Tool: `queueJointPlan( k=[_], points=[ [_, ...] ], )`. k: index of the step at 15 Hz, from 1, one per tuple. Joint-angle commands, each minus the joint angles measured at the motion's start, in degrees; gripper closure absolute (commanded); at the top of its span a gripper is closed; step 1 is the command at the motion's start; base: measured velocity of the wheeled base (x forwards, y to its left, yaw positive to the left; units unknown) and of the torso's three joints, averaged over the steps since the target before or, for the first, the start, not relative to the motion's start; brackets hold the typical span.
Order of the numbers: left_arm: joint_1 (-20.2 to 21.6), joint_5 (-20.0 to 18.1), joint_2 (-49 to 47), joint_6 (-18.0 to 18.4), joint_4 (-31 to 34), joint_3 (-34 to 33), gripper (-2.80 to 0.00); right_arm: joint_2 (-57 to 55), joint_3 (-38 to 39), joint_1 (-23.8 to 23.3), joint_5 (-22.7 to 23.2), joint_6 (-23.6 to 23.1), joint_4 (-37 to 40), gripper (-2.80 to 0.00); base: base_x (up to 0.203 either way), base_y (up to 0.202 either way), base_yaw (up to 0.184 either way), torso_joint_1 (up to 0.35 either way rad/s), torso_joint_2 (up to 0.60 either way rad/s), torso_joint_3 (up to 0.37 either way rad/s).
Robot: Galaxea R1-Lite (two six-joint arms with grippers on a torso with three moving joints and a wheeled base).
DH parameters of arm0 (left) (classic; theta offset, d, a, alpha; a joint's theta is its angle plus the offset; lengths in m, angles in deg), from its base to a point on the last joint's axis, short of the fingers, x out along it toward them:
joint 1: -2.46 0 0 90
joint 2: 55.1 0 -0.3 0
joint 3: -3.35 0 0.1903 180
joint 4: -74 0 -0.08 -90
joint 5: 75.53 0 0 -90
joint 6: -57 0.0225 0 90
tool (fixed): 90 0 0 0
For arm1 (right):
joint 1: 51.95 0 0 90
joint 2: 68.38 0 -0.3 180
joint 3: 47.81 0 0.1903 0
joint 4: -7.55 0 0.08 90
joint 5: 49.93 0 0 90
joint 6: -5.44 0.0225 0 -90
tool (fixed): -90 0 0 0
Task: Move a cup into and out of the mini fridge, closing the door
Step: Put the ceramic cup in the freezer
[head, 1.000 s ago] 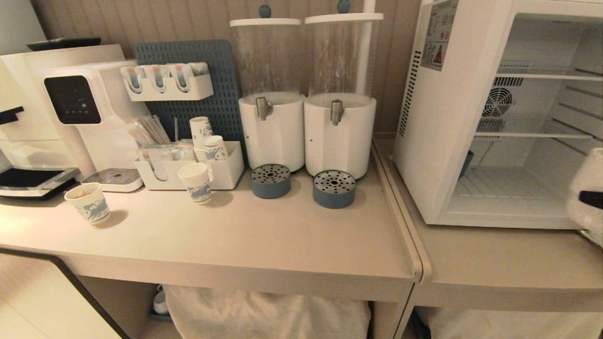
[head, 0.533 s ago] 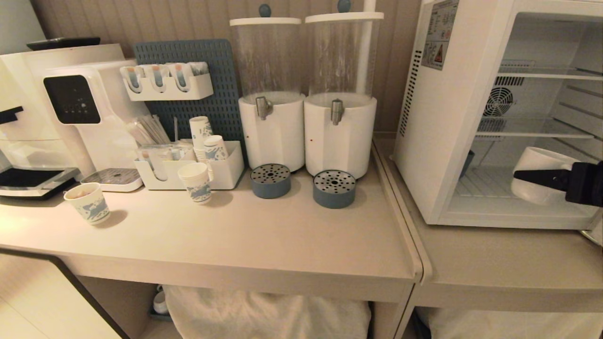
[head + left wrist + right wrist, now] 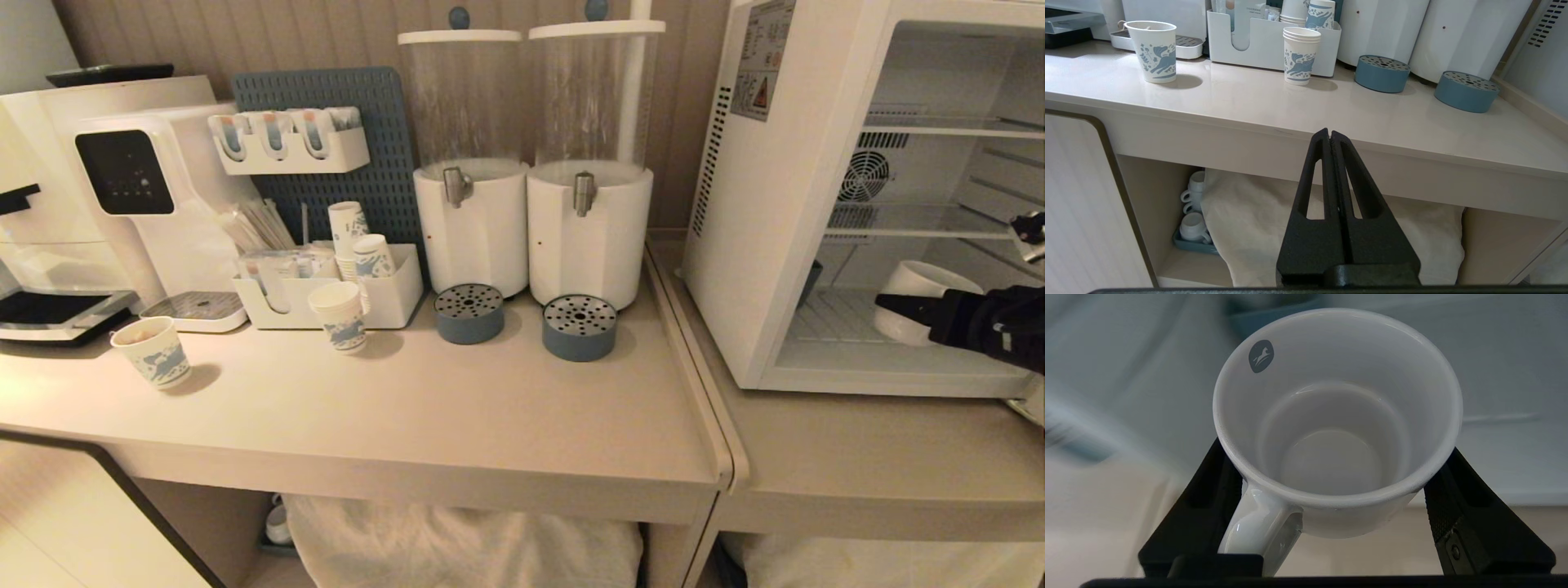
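The white mini fridge (image 3: 775, 204) stands open on the right counter; its door is out of view. My right gripper (image 3: 902, 302) reaches in from the right, into the fridge's bottom compartment, shut on the cup (image 3: 921, 282). The cup is a squat white mug, tilted and low over the fridge floor; I cannot tell if it touches. In the right wrist view the cup (image 3: 1337, 428) sits between the black fingers (image 3: 1457, 486), handle towards the wrist, empty inside. My left gripper (image 3: 1329, 132) is parked below the counter's front edge, shut on nothing.
A clear shelf (image 3: 922, 233) runs just above the cup, with a fan grille (image 3: 861, 175) behind. Left of the fridge stand two drink dispensers (image 3: 588, 163), blue drip trays (image 3: 578, 327), printed paper cups (image 3: 339, 314) and a coffee machine (image 3: 122, 180).
My right arm has come in from the right edge with the cup and carried it into the fridge's bottom compartment. The left arm has not moved.
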State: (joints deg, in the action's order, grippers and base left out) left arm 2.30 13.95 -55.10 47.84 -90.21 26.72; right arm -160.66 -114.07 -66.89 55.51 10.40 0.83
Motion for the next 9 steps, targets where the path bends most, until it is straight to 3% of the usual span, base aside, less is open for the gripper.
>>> queueJointPlan(
  k=[1,4,9],
  points=[
    [-0.02,0.0,0.26,-0.06,-0.07,-2.29,0.0,-4.82,0.97,-0.42,-2.64,0.16,-6.3,0.0,0.0,0.0,0.0,0.0,0.0,0.0],
    [-0.02,0.0,0.26,-0.06,-0.07,-2.29,0.0,-9.57,1.8,-2.26,-3.74,0.09,-15.38,0.0,0.0,0.0,0.0,0.0,0.0,0.0],
    [-0.02,0.0,0.26,-0.06,-0.07,-2.29,0.0,-15.39,1.37,-3.1,-6.48,-0.32,-20.9,0.0,0.0,0.0,0.0,0.0,0.0,0.0]
  ],
)
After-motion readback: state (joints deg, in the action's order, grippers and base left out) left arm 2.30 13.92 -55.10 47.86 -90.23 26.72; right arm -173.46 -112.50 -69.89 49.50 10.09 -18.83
